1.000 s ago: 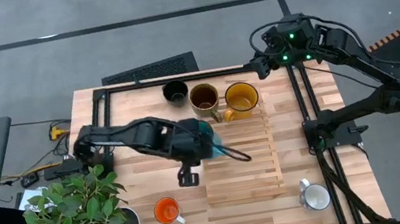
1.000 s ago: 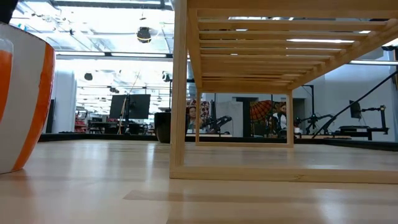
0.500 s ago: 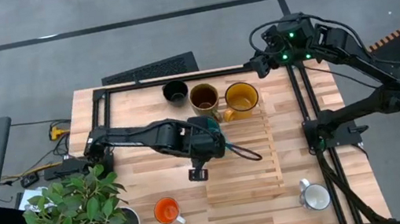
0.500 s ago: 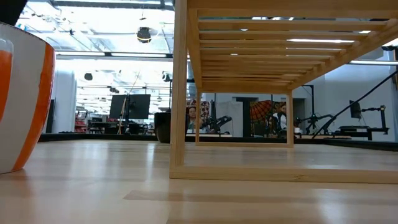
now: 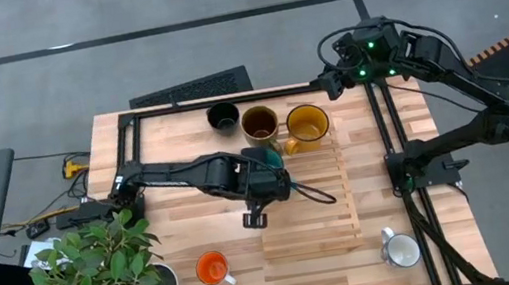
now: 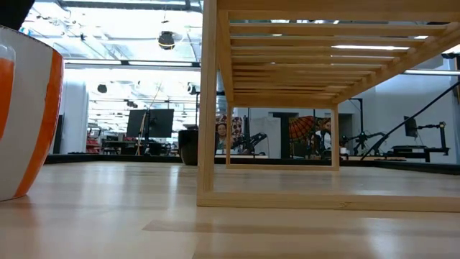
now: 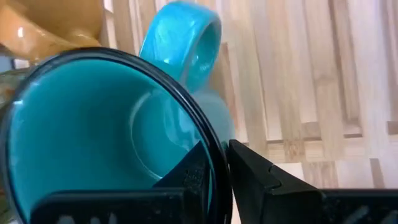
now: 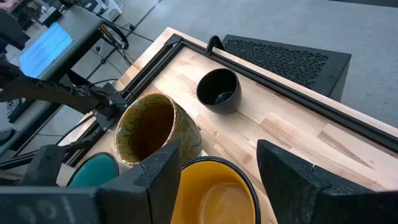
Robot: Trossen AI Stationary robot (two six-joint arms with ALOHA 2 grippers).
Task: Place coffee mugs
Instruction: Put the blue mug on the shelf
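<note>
Teal-blue is the colour to watch: the teal mug (image 5: 268, 158) sits in the left gripper (image 7: 214, 171), one dark finger inside the bowl and one outside, the jaws pinching its rim. In the left wrist view the mug (image 7: 112, 137) fills the picture, its glossy handle (image 7: 186, 37) pointing out over the pale slats. From above, the left arm reaches across the table (image 5: 382, 113) from the left side, and the mug is held at the far-left corner of the slatted wooden rack (image 5: 319, 204), just in front of the brown mug (image 5: 259, 124). Whether it touches the slats, I cannot tell.

Along the back, three mugs line up: the black mug (image 5: 222, 117) on the bare table, then the brown one, then the mustard-yellow mug (image 5: 306, 124) on the rack's far corner, brown and yellow close together. The orange mug (image 5: 212, 267) waits near the front edge beside the potted plant (image 5: 101, 266), and the white mug (image 5: 401, 251) stands at the front right corner.

The right gripper (image 8: 217, 165) hangs high over the back right corner, jaws spread and holding nothing, looking down at the black mug (image 8: 218, 90), the brown mug (image 8: 155, 127) and the yellow mug (image 8: 214, 190).

At table height, the orange-and-white mug (image 6: 25, 108) looms on one side, the rack's frame (image 6: 208, 108) dead ahead.
</note>
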